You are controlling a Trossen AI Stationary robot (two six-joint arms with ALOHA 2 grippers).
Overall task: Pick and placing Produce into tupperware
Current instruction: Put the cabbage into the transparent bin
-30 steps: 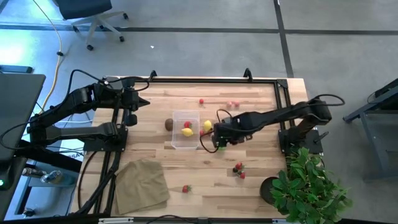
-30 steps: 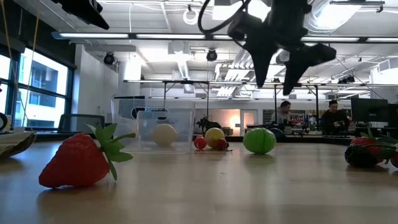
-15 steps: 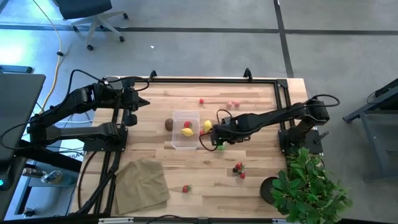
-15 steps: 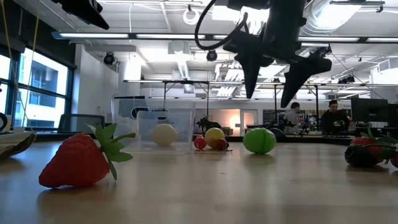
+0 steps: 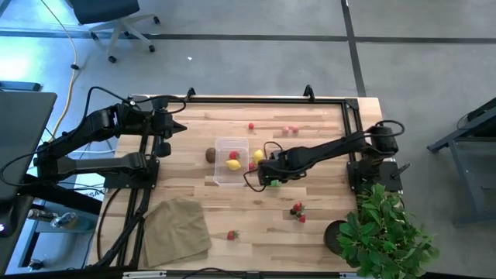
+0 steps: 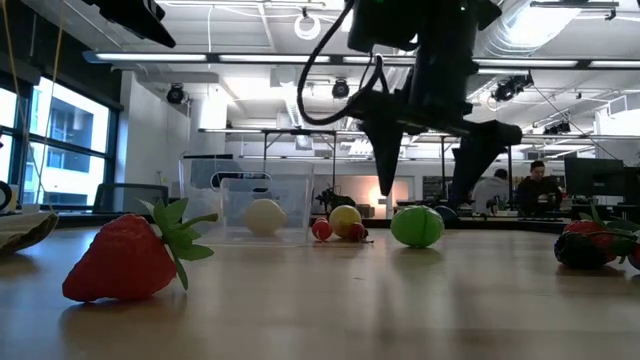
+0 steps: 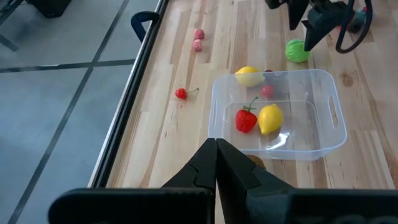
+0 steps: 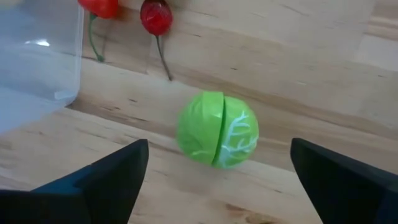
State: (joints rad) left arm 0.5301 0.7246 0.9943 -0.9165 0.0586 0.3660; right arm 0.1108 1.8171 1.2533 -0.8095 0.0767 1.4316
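Green and ribbed, the green ball (image 8: 217, 138) sits on the wood right between the spread fingers (image 8: 102, 177) of the right gripper (image 5: 260, 177), jaws wide and empty, nothing grasped yet. A second ago that gripper hung higher and narrower; now it has dropped low over the ball, just beside the tupperware (image 5: 231, 161). Two red cherries (image 8: 155, 17) lie close by, next to the tub's clear wall. Inside the tub, a lemon (image 7: 270, 118) and a strawberry (image 7: 245, 120); another lemon (image 7: 249, 76) rests against its outer edge. The kiwi (image 5: 210, 155) sits on the tub's other side.

Over at the table's edge the left gripper (image 7: 216, 163) waits, fingers pressed together, unmoved since before.

Further out on the pale wooden table (image 5: 325, 217): a big strawberry (image 6: 130, 256) near the low camera, dark berries (image 5: 297, 211), a tan cloth (image 5: 177, 229) at one corner and a leafy plant (image 5: 384, 236) at the other. Beyond, grey floor, an office chair (image 5: 116, 19), and bright ceiling lights, with people (image 6: 535, 188) seated in the background.
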